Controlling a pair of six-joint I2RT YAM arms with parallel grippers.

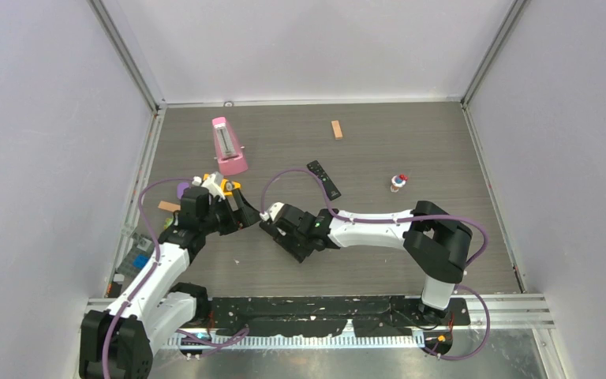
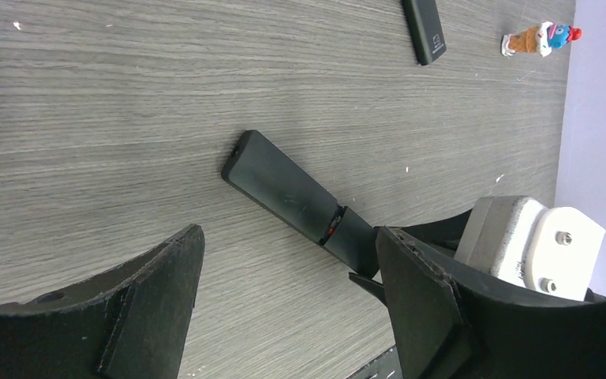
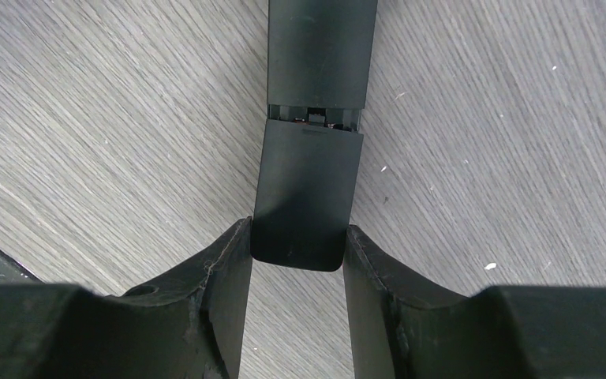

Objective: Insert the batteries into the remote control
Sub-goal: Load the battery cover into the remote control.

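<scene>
Where the back cover [image 3: 308, 189] meets the rest of the remote control [image 2: 284, 193], a thin gap shows a bit of red from the batteries [image 3: 316, 121]. The remote lies flat on the grey table [image 1: 410, 134], near the arms. The right gripper [image 3: 298, 237] squeezes its cover end. The left gripper [image 2: 288, 237] hangs just beside it, fingers wide apart, holding nothing. Farther back lie another black remote [image 1: 323, 179] and a small toy figure [image 1: 397, 182].

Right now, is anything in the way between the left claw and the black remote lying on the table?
No, nothing visible. The left gripper hangs open with the remote in plain view ahead of its fingers. The right gripper only pinches the remote's cover at one end.
</scene>
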